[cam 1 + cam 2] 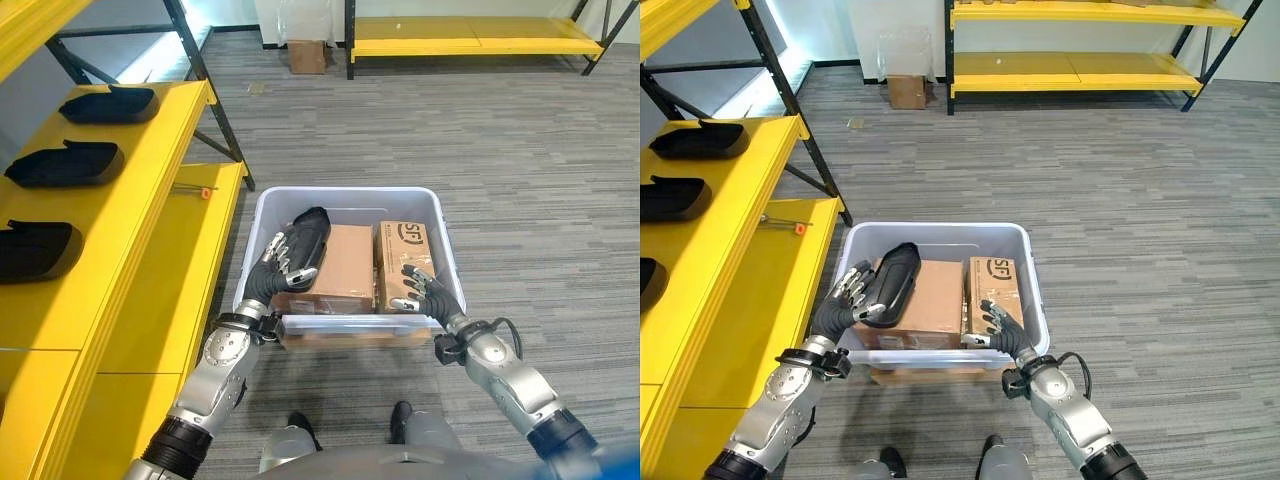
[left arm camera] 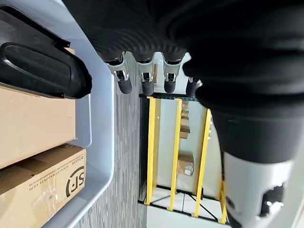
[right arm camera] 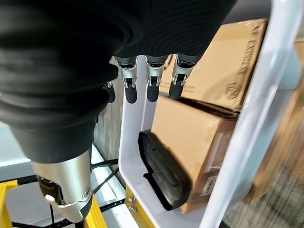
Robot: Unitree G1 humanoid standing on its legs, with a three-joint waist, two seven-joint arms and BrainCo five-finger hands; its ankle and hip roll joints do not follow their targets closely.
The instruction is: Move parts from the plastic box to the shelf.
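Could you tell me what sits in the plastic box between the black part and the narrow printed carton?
In the left eye view, a plain brown cardboard box lies between the black part and the printed carton, inside the plastic box.

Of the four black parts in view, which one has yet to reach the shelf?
The black part leaning in the plastic box on a cardboard box, beside the left hand. The other three lie in a row on the yellow shelf.

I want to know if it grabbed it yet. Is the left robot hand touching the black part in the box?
Cannot tell. In the left eye view the left robot hand overlaps the black part; its wrist view shows fingertips off it.
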